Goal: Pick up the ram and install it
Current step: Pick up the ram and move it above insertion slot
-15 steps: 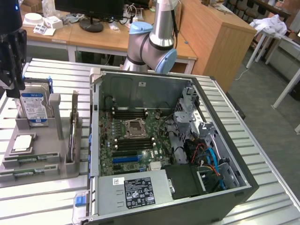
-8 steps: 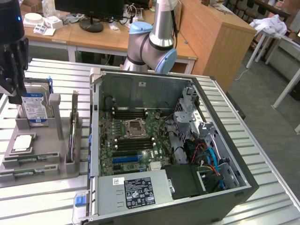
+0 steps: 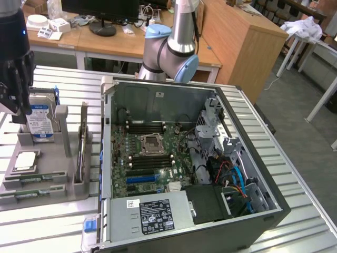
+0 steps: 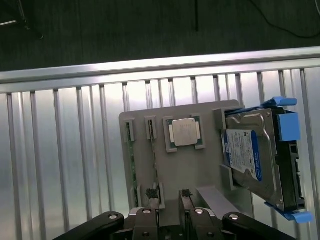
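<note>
Two ram sticks, thin and green, stand on edge in slots of a grey holder (image 4: 200,170): one ram stick (image 4: 131,162) near the holder's edge, the other ram stick (image 4: 154,162) beside it. In the exterior view both ram sticks (image 3: 32,180) lie at the holder's (image 3: 52,174) front. My gripper (image 4: 169,199) hovers above the holder, open, nothing between its fingers; one fingertip (image 4: 151,194) sits over the end of the inner stick. In the exterior view the black gripper (image 3: 16,105) hangs at the far left, over the holder's back.
A silver processor chip (image 4: 185,132) and a blue-labelled hard drive (image 4: 252,160) share the holder. The open computer case (image 3: 184,158) lies to the exterior view's right, its motherboard memory slots (image 3: 147,127) exposed. Ribbed metal table (image 4: 60,165) all around; desks behind.
</note>
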You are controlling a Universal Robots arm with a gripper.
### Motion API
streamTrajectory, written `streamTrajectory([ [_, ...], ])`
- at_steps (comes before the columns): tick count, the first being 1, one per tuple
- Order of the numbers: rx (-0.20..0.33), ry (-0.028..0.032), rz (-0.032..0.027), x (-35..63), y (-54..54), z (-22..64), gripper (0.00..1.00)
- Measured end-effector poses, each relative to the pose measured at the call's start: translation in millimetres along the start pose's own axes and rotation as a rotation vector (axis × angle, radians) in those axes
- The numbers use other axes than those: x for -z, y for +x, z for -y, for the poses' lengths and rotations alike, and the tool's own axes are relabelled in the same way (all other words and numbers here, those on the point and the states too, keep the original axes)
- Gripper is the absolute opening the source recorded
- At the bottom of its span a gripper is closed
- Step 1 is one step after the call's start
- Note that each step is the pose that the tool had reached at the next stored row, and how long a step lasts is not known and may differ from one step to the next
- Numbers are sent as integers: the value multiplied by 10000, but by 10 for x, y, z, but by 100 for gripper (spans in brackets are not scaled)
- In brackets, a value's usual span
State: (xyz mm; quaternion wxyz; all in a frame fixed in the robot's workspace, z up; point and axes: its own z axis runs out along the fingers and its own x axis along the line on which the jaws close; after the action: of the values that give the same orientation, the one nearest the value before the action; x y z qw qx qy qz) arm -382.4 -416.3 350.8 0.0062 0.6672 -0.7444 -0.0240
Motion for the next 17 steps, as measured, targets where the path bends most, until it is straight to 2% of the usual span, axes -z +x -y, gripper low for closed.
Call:
streamTrajectory([
  [17, 0, 0, 0, -279, 6, 12, 30],
])
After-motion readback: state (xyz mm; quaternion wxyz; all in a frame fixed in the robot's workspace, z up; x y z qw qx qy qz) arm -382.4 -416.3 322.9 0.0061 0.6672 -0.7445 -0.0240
